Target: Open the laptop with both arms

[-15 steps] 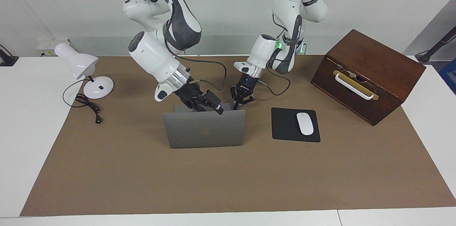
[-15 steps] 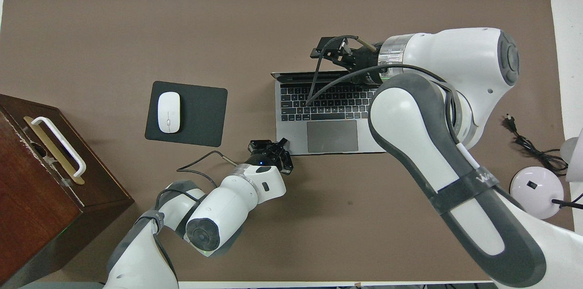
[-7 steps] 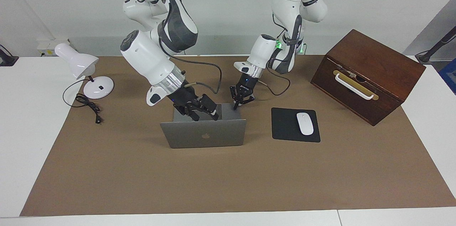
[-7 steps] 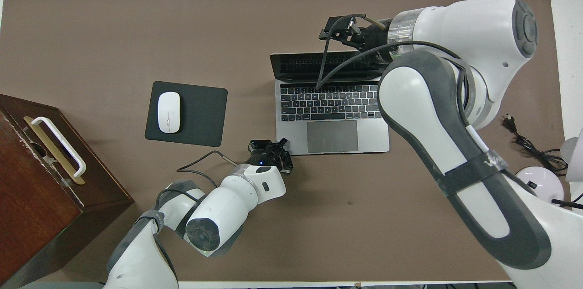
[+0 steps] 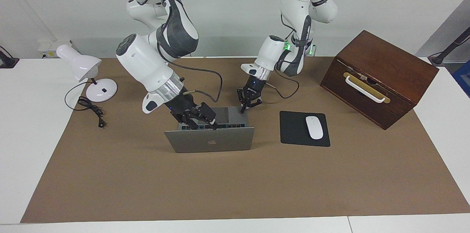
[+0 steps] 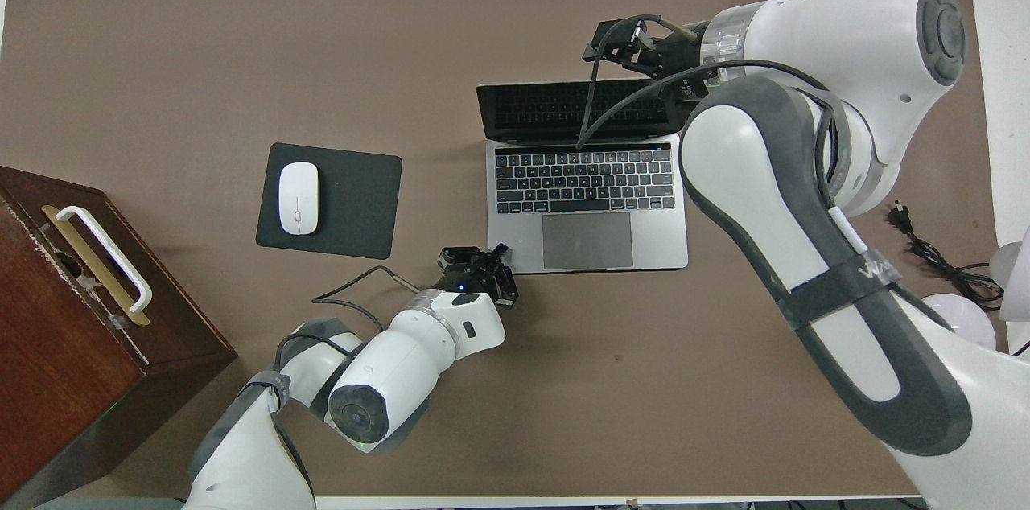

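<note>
The silver-grey laptop (image 5: pixel 209 141) (image 6: pixel 587 204) stands open in the middle of the brown mat. Its lid leans back, away from the robots, and its dark screen (image 6: pixel 575 108) shows from above. My right gripper (image 5: pixel 211 124) (image 6: pixel 599 55) is at the lid's top edge, toward the right arm's end. My left gripper (image 5: pixel 244 108) (image 6: pixel 500 252) is shut. Its tips press down on the keyboard deck's corner nearest the robots, at the left arm's end.
A black mouse pad (image 5: pixel 293 130) (image 6: pixel 354 196) with a white mouse (image 5: pixel 314 127) (image 6: pixel 298 198) lies beside the laptop toward the left arm's end. A brown wooden box (image 5: pixel 378 75) (image 6: pixel 72 317) stands past it. A white desk lamp (image 5: pixel 79 62) and its cable (image 5: pixel 91 110) sit at the right arm's end.
The lid has swung from nearly upright to leaning back, away from the robots. My right gripper moved with its top edge. The left gripper stayed put on the deck's corner.
</note>
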